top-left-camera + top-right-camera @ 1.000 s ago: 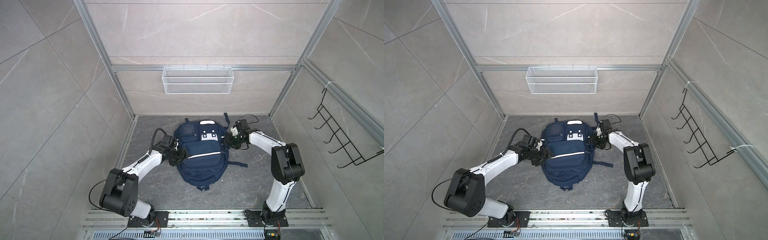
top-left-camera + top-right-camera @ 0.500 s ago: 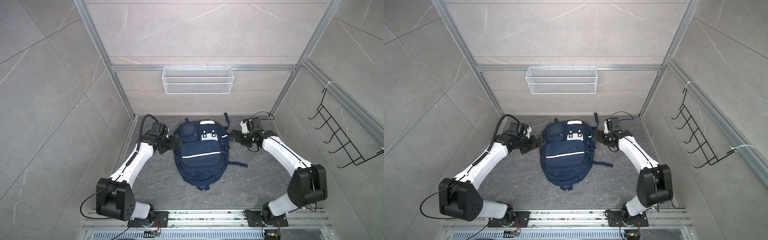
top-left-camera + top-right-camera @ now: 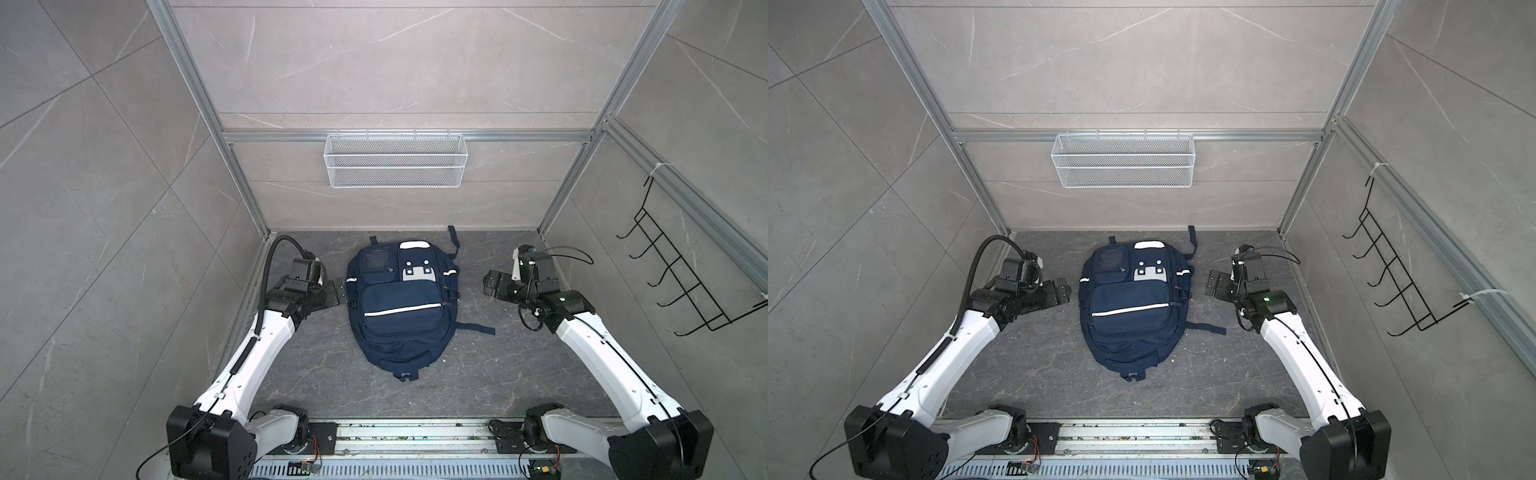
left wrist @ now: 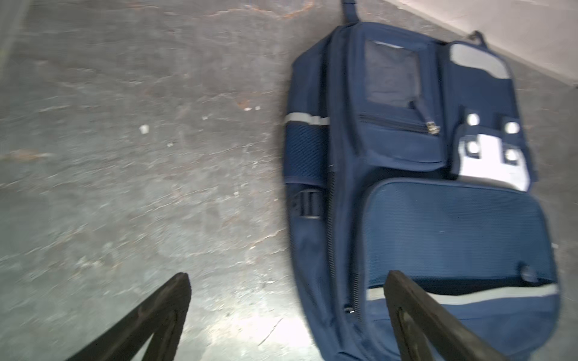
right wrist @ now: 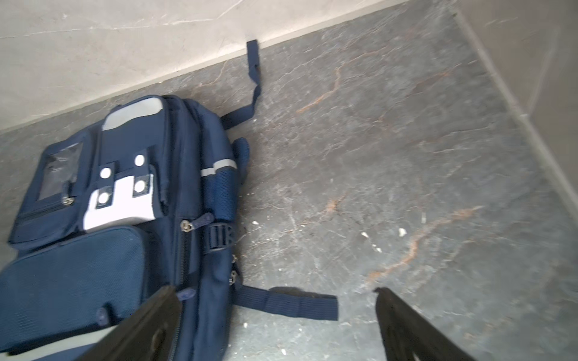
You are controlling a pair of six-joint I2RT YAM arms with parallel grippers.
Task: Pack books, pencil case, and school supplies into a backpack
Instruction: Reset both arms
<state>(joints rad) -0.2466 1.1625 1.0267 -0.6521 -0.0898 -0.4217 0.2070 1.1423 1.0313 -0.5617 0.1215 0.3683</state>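
The backpack [image 3: 399,316] is lying front-up at the centre of the dark marbled floor [image 3: 498,374], with its top end pointing to 12 o'clock and its bottom loop to 6 o'clock in both top views [image 3: 1129,316]. A white reflective stripe is crossing the large front pocket, and a white patch with four dots is sitting above it. One loose strap [image 3: 478,328] is trailing over the floor toward 4 o'clock; another [image 3: 454,239] is running toward 1 o'clock. The zippers are appearing closed, though the wrist views are blurred and this cannot be confirmed.

The left gripper [image 3: 338,292] is sitting at 9 o'clock of the backpack, just beside its side pocket and apart from it. Its jaws are standing wide and are holding nothing; the left wrist view is showing the left gripper [image 4: 286,279] framing bare floor and the pack's edge [image 4: 438,218].

The right gripper [image 3: 490,284] is sitting at 3 o'clock, near the backpack but clear of it. Its jaws are likewise spread wide and empty, with the right gripper [image 5: 275,292] looking over the 4 o'clock strap.

A white wire basket [image 3: 395,166] is hanging on the wall at 12 o'clock. A black hook rack [image 3: 685,282] is hanging on the wall at 3 o'clock.
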